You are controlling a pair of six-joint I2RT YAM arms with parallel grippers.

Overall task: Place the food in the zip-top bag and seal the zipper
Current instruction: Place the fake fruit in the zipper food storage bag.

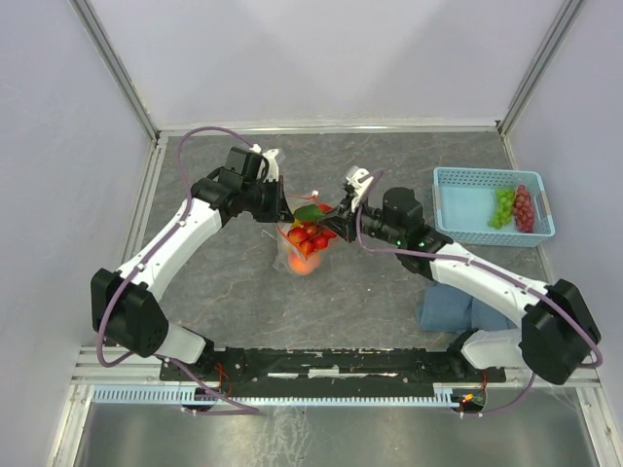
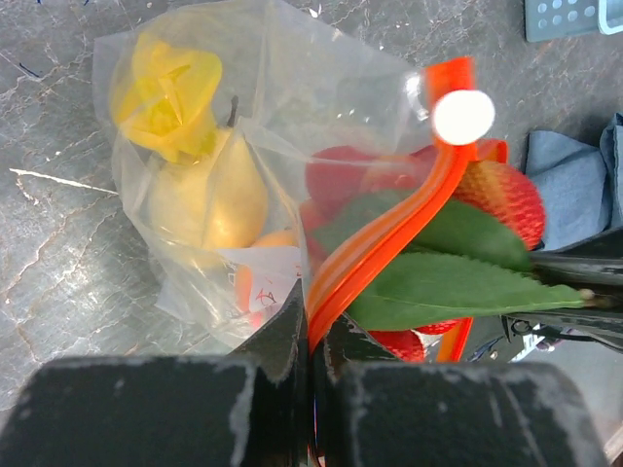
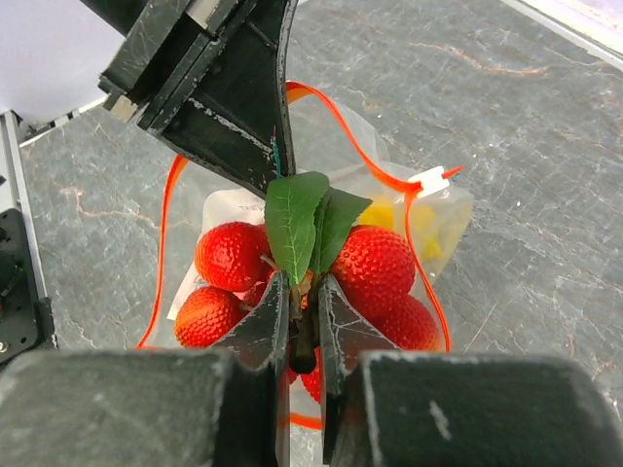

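Note:
The clear zip-top bag (image 1: 304, 248) stands in the middle of the table, mouth open. My left gripper (image 2: 314, 331) is shut on its red-orange zipper strip (image 2: 389, 233), which carries a white slider (image 2: 462, 117). Yellow fruit (image 2: 209, 190) lies inside the bag. My right gripper (image 3: 304, 309) is shut on the stem of the strawberry bunch (image 3: 375, 268) with green leaves (image 3: 297, 224), held in the bag's open mouth (image 3: 409, 185). Purple grapes (image 1: 525, 207) and green grapes (image 1: 502, 206) lie in the basket.
A light-blue mesh basket (image 1: 458, 199) stands at the right. A blue cloth (image 1: 450, 311) lies under my right arm. Grey walls and metal rails (image 1: 321, 125) bound the table.

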